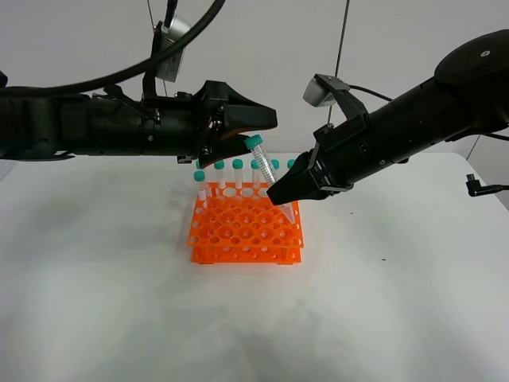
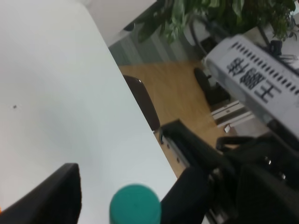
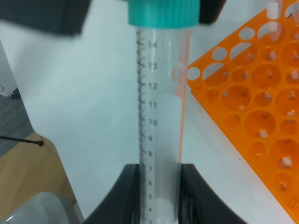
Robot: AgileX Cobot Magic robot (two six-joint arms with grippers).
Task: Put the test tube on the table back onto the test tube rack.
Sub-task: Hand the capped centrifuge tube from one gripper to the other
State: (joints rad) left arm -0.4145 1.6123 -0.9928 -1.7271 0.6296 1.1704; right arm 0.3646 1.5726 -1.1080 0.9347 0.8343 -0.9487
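A clear test tube (image 1: 270,177) with a teal cap (image 1: 254,142) hangs tilted over the orange test tube rack (image 1: 238,235), its tip just above the rack's right back holes. My right gripper (image 1: 285,195) is shut on the tube's lower part; the right wrist view shows the tube (image 3: 161,107) between its fingers (image 3: 122,196). My left gripper (image 1: 261,132) is open with its jaws on either side of the cap, a gap showing in the left wrist view (image 2: 135,205). Several alike tubes (image 1: 238,171) stand in the rack's back row. The white table (image 1: 119,302) holds the rack.
A black clip with a cable (image 1: 481,188) lies at the table's right edge. In the left wrist view the table edge (image 2: 140,135) drops to a wooden floor with a dark chair (image 2: 142,100) and equipment beyond.
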